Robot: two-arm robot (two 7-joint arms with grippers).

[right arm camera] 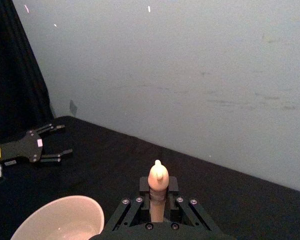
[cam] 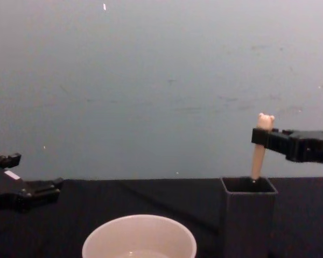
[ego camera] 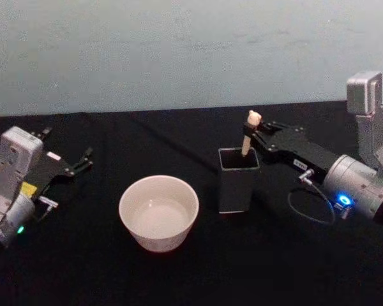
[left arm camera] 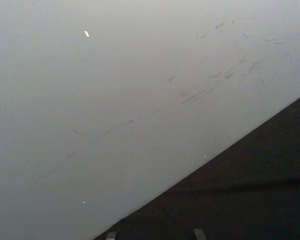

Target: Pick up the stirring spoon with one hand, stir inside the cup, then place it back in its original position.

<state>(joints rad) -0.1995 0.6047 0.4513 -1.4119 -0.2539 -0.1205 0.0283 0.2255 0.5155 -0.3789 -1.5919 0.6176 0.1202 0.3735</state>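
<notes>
At the holder, your right gripper looks clenched on the stirring spoon, which stands upright inside it. The cup sits just left on the desk. Left gripper rests spread at the far left.

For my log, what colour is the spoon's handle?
Beige, the stirring spoon handle; right wrist view shows it best.

Dim, even light falls on the pale wall with no clear source, and the black tabletop swallows it so fully that shadows cannot be told. The cup is the brightest thing near the middle, with a soft sheen inside and no hard glare, and a blue ring light glows on the right arm at far right. All views are soft and grainy, and the left wrist view is hazy, its wall scuffs smeared.
</notes>
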